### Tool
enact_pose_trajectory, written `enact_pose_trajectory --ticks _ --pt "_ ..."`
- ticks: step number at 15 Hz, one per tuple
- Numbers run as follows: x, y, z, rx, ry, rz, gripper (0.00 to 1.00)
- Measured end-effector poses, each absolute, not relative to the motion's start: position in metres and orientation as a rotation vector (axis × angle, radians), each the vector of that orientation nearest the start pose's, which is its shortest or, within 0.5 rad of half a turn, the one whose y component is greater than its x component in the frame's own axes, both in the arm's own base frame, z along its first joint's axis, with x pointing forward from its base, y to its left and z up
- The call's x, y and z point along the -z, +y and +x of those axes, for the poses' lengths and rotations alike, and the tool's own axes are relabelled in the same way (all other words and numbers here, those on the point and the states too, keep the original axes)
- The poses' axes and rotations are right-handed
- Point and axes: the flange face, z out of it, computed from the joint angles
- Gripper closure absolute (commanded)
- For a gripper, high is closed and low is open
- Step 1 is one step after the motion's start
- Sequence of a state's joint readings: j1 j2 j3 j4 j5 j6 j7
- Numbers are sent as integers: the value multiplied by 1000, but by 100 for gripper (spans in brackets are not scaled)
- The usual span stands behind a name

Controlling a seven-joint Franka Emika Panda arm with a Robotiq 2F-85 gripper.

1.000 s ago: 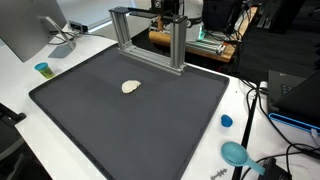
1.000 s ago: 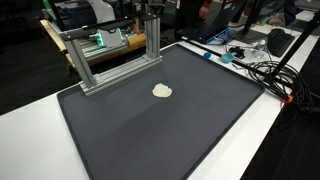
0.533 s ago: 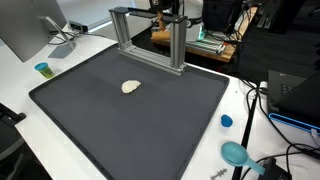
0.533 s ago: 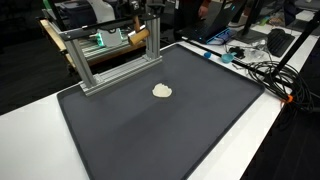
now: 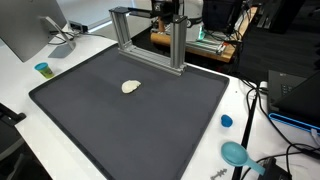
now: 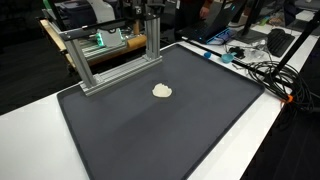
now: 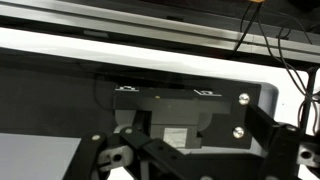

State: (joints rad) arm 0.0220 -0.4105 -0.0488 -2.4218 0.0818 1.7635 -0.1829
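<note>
Gripper [image 5: 168, 10] sits high at rear of scene, just above top bar of aluminium frame [image 5: 178, 48]. Jaw state: fully open. Ext. views are too small, but wrist view shows both fingers, spread wide apart. Nothing seen in grip. Cream lump [image 5: 131, 87] lies on black mat [image 5: 130, 125], well apart from gripper, fwd. of frame in both exterior views.

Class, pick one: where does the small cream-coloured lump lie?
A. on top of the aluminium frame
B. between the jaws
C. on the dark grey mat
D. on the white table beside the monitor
C: in both exterior views the small cream-coloured lump rests on the dark grey mat, apart from the aluminium frame.
</note>
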Motion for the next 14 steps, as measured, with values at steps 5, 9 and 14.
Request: enact_pose_trajectory --ticks 5,9,14 --pt "-435 13 395 -438 -84 -3133 0" --pt "-431 27 392 -530 -40 -3241 0" --pt "-443 25 397 -472 -33 -3147 0"
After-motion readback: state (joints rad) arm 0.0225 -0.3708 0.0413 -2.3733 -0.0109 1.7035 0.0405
